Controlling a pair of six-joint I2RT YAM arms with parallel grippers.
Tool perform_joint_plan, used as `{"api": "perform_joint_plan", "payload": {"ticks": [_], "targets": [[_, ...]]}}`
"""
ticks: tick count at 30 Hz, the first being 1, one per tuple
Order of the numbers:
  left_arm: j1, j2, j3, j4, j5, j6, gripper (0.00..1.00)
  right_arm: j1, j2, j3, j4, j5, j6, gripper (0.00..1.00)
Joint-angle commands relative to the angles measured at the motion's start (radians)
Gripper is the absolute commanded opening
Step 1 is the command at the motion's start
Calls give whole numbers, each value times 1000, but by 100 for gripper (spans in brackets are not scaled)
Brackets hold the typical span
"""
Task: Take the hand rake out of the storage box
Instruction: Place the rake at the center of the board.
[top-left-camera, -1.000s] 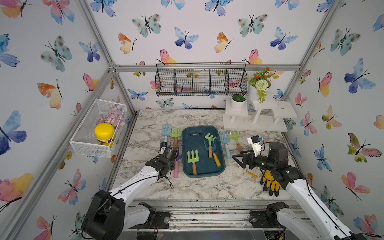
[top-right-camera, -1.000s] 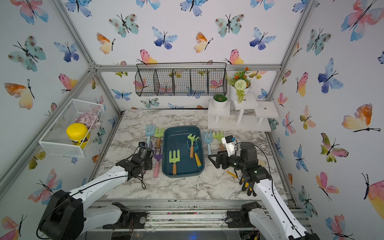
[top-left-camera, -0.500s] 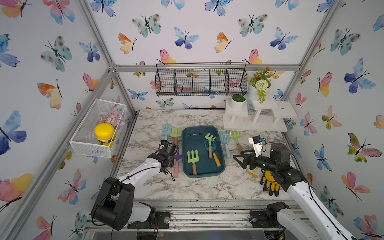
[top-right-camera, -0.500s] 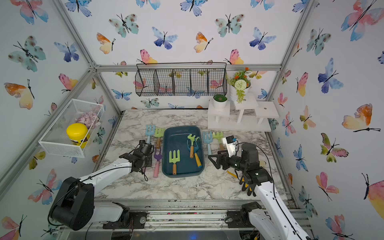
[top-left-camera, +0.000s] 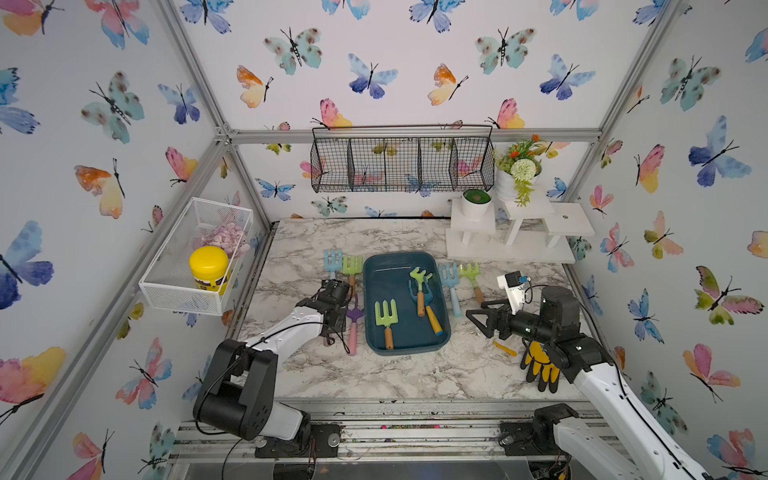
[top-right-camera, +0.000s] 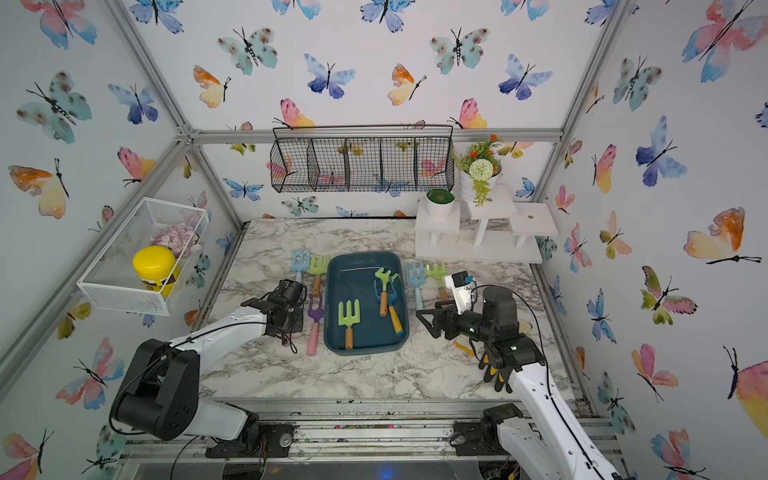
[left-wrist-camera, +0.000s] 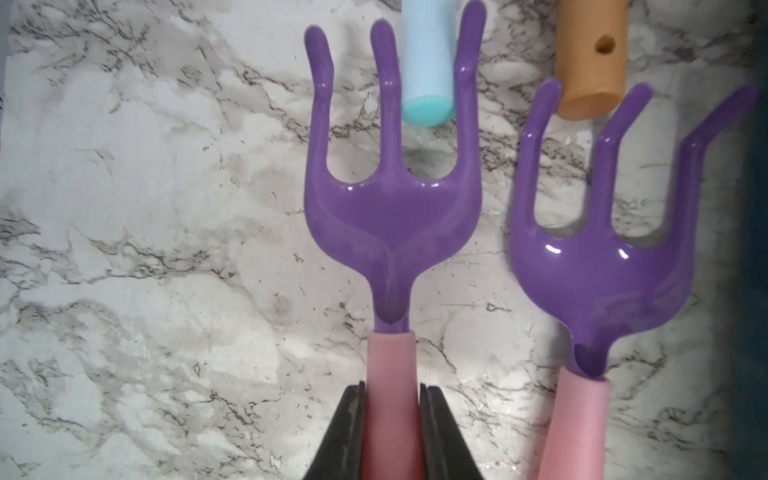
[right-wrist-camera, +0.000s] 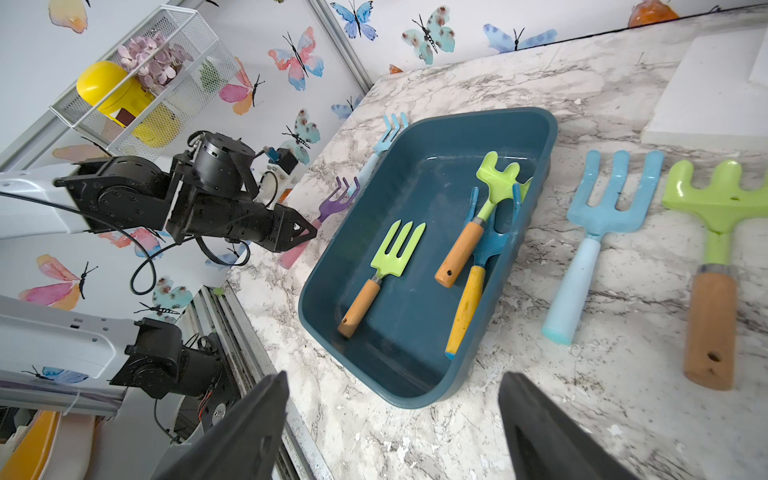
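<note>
The teal storage box (top-left-camera: 390, 282) (top-right-camera: 353, 282) (right-wrist-camera: 436, 174) lies mid-table. In it are a green fork (top-left-camera: 385, 318) (right-wrist-camera: 399, 249), a green rake (top-left-camera: 419, 278) and a blue rake with a yellow handle (top-left-camera: 432, 318). Left of the box, outside it, my left gripper (top-left-camera: 336, 316) (left-wrist-camera: 392, 386) (right-wrist-camera: 309, 232) is shut on the pink handle of a purple hand rake (left-wrist-camera: 392, 216) low over the marble. A second purple tool (top-left-camera: 354, 316) (left-wrist-camera: 602, 257) lies beside it. My right gripper (top-left-camera: 473, 323) (top-right-camera: 424, 324) (right-wrist-camera: 392, 376) hovers open and empty right of the box.
A blue fork (top-left-camera: 333, 259) and green rake (top-left-camera: 352, 266) lie left of the box; another pair (top-left-camera: 451, 276) (top-left-camera: 469, 272) lies right. A yellow-black glove (top-left-camera: 540, 365) sits under my right arm. White plant stand (top-left-camera: 511, 245), white mesh basket (top-left-camera: 195, 257), black wire basket (top-left-camera: 399, 162).
My left gripper has come down a little on the box's left side with the purple rake. The right arm has barely moved.
</note>
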Motion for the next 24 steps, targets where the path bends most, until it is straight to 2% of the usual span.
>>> {"api": "perform_joint_plan", "payload": {"ticks": [1,11,16,18,19,21,22,24], "targets": [[2,23,1,-20,48,11,10,5,0,-12,14,-26,1,86],[3,49,2,-32,15,0,19,5,2,-12,13,-29,1,86],[2,48,-15,-21,18,-12,33,7,2,-12,13,-32,3,86],[2,49,-18,-20,21,-18,34,7,1,-12,14,-33,3,86],[2,49,-18,-21,22,-21,32,8,0,-12,13,-33,3,86],[2,44,-20,-25,26,-25,15,9,2,-11,14,-33,3,86],[2,38,-22,-26,26,-28,11,10,3,-12,13,-34,3,86],[2,27,-26,-26,23,-33,12,14,5,-12,12,-36,3,86]]}}
